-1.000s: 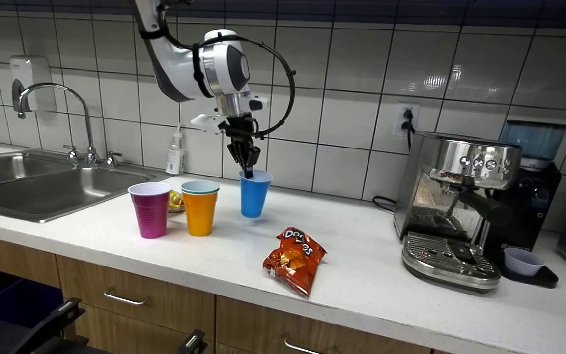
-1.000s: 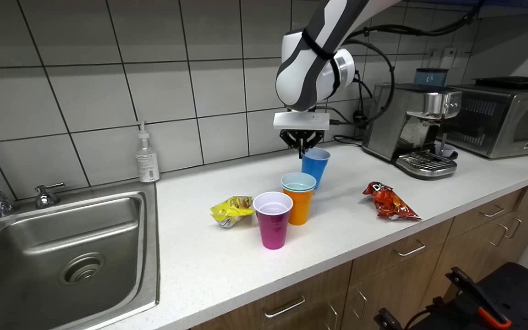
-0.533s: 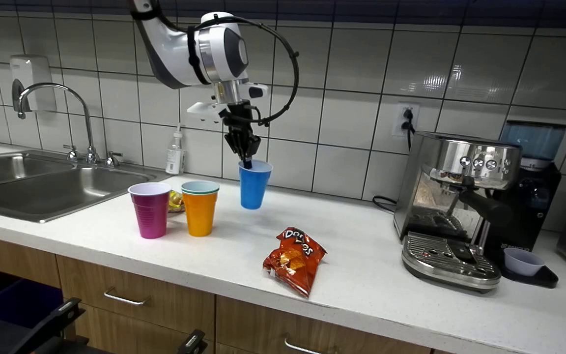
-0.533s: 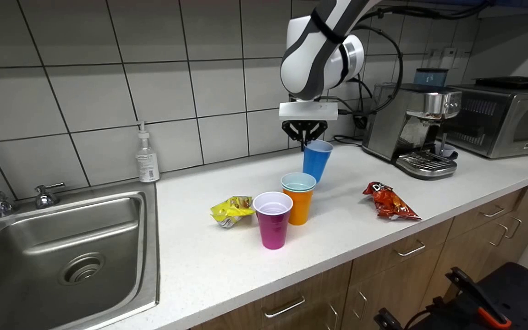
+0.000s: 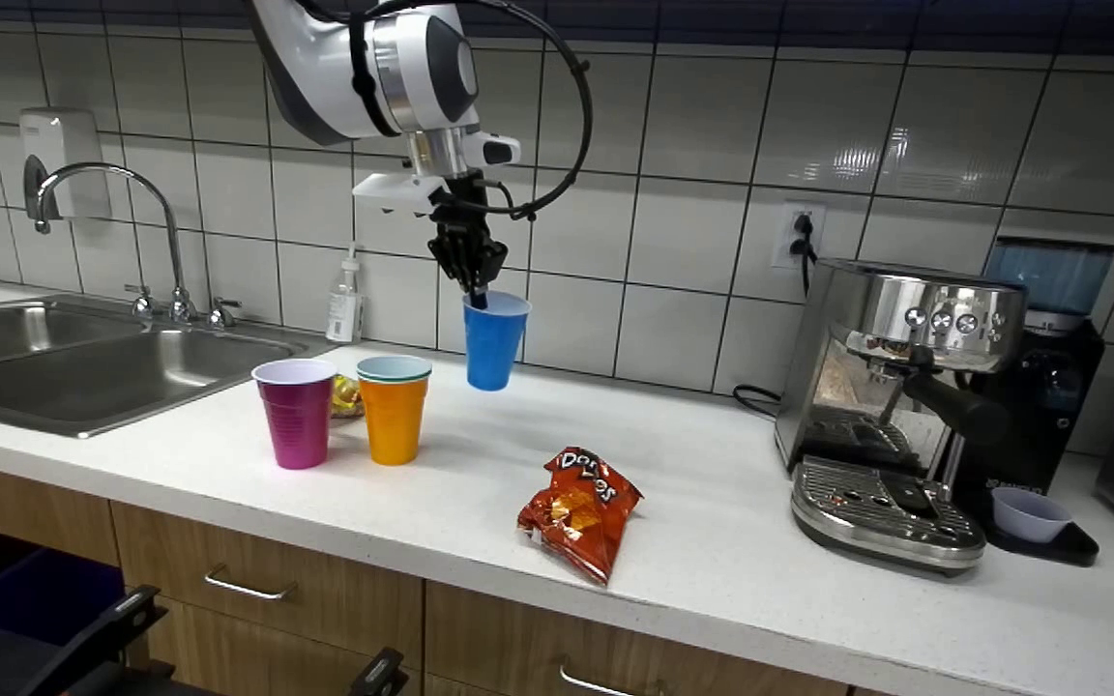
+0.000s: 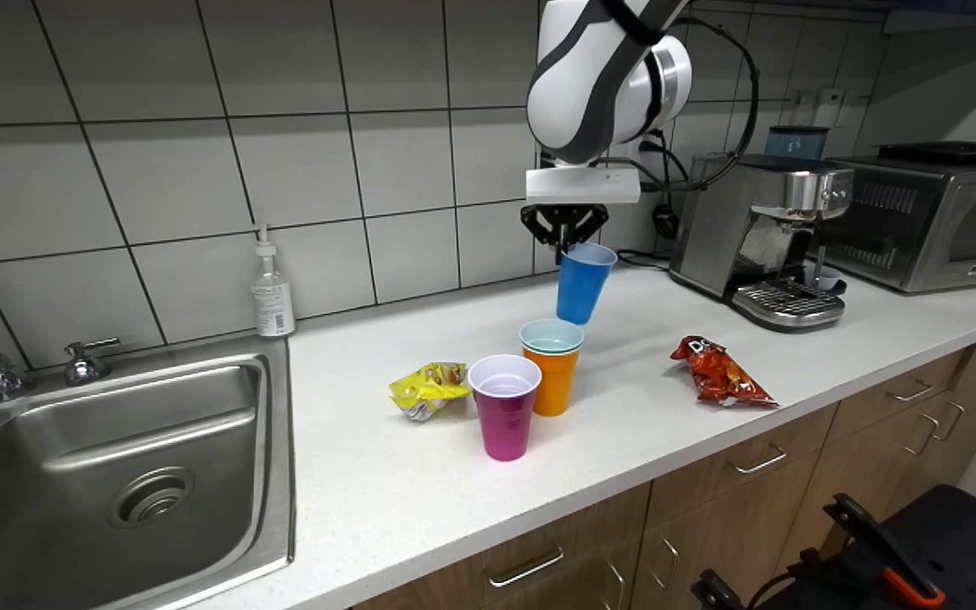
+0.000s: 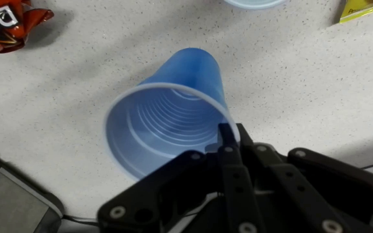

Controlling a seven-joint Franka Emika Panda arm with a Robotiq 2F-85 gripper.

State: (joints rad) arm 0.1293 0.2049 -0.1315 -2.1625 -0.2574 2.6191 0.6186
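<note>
My gripper (image 7: pixel 234 133) is shut on the rim of a blue cup (image 7: pixel 194 66), one finger inside the cup and the other outside. In both exterior views the blue cup (image 5: pixel 494 346) hangs tilted above the white counter. Its open mouth faces up. An orange cup (image 6: pixel 554 385) with a pale teal cup nested in it stands upright nearby. Beside that stands a magenta cup (image 6: pixel 505 415) with a white inside. A yellow snack bag (image 6: pixel 429 390) lies near these cups, mostly hidden in an exterior view. A red Doritos bag (image 5: pixel 584 512) lies closer to the counter's front edge.
A steel coffee machine (image 5: pixel 891 416) stands on the counter, with a microwave (image 6: pixel 945 220) past it. A sink (image 6: pixel 272 474) with a faucet (image 5: pixel 175 261) is set into the opposite end. Near it stands a soap bottle (image 6: pixel 272 292). The tiled wall (image 5: pixel 576 319) rises close behind the cup.
My gripper has risen with the blue cup, which now hangs higher over the counter. The other cups and both bags have stayed in place.
</note>
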